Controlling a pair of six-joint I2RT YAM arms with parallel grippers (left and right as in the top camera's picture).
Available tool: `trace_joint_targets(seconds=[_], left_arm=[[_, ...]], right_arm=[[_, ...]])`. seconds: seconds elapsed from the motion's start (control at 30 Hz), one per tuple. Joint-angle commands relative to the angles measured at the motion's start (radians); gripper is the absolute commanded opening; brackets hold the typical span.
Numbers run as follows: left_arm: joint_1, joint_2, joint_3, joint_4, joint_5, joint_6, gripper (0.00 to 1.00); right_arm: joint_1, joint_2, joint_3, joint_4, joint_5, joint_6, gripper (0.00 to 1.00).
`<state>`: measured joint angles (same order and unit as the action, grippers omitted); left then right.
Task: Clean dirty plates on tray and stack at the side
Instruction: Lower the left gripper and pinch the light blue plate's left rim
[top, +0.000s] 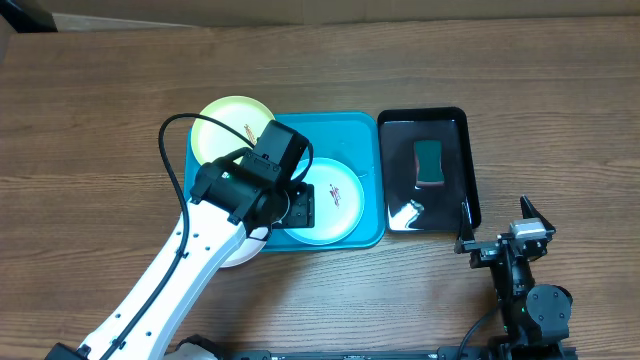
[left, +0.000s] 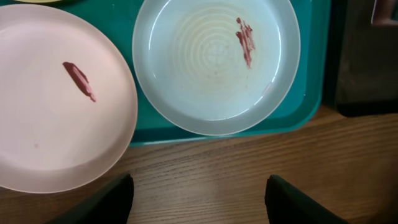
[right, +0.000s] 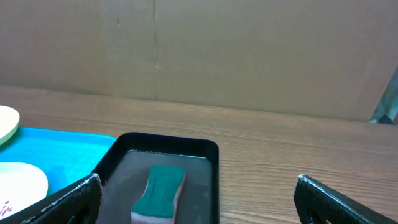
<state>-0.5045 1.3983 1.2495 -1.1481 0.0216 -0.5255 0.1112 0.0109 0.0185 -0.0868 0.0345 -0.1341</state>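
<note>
Smooth round plastic plates (left: 205, 74) (red-smeared) on rimmed turquoise tray (top: 350, 125); left gripper (left: 199, 194), right gripper (right: 199, 186) both agape.

Counter (top: 100, 80): brown wood, grain running left-right. Black tray (top: 397, 160): small, glossy, rectangular, rounded corners, raised rim. Sits on counter toward my right, long side running away from me. Bright glare patch on its floor at near end. Sponge (top: 429, 162): green top, paler layer beneath. Lies flat inside black tray, in far half, clear of rim. Cardboard wall (right: 249, 50): plain brown, upright behind counter's far edge.
</note>
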Motion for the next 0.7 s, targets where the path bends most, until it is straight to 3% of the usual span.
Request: trace_joint_targets(seconds=[0.0, 0.67], left_arm=[[-0.007, 0.037, -0.005, 0.005, -0.032, -0.026, 0.69], [-0.006, 0.129, -0.005, 0.116, -0.043, -0.024, 0.76]], right_arm=[[-0.003, -0.008, -0.011, 0.006, 0.013, 0.004, 1.00], [-0.003, -0.008, -0.011, 0.006, 0.013, 0.004, 1.00]])
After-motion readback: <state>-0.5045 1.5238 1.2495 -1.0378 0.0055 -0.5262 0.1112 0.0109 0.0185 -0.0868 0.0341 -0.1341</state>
